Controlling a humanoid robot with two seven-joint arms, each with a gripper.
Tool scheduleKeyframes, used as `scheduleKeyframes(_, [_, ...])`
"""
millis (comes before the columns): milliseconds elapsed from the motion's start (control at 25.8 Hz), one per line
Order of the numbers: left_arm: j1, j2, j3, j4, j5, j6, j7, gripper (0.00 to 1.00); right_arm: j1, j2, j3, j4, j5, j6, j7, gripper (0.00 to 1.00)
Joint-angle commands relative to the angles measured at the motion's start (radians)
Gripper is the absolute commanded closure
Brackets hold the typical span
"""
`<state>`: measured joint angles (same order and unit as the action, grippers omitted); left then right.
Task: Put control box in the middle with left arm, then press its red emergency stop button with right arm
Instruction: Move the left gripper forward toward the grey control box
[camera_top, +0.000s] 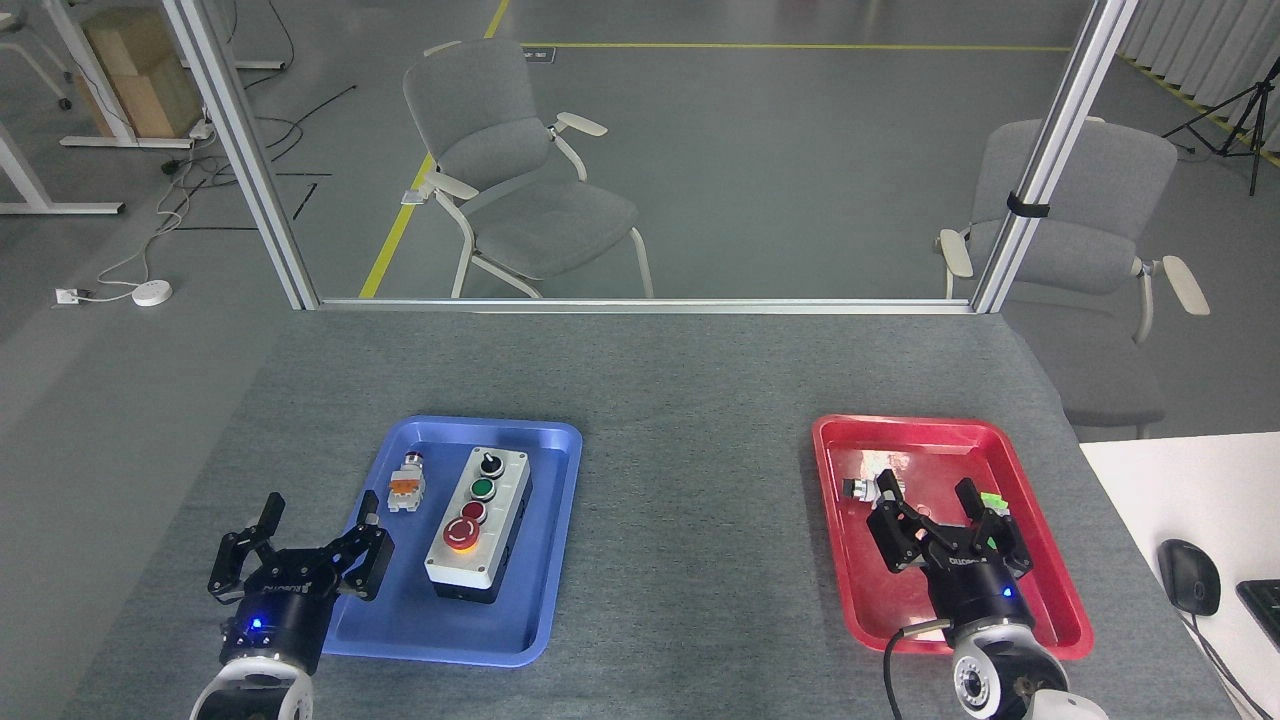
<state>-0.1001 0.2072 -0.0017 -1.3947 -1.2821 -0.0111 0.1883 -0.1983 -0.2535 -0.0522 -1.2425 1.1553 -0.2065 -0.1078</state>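
Observation:
The control box (478, 527), light grey on a black base, lies lengthwise in the blue tray (540, 600) at the left. Its face carries a black knob, a green button, a small red button and, nearest me, the red emergency stop button (461, 533) on a yellow ring. My left gripper (318, 535) stands open at the tray's left rim, apart from the box, with nothing between its fingers. Over the red tray (1040, 570) at the right, my right gripper (945, 522) is open and empty. The middle (695, 520) is bare grey felt between the two trays.
A small loose push-button (407, 483) with an orange-white body lies in the blue tray left of the box. Small parts (868, 487) and a green piece (992, 498) lie in the red tray. A white desk with a mouse (1188, 576) adjoins the right edge.

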Motion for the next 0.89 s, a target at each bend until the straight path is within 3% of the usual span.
scheduleKeyframes(0, [0.0,-0.002,0.003,-0.003,0.001,0.002,0.005,0.01,-0.004,-0.001,0.0,0.0,0.0,0.001,-0.001,0.0])
scheduleKeyframes(582, [0.003,-0.003,0.012,-0.017,0.009,-0.027,0.014,0.01,-0.004,-0.006,0.002,0.0,0.0,-0.001,-0.001,0.0])
scheduleKeyframes(853, [0.168,-0.005,0.012,-0.135,0.006,-0.217,0.016,0.01,-0.004,-0.007,0.002,0.0,0.0,-0.001,-0.001,0.0])
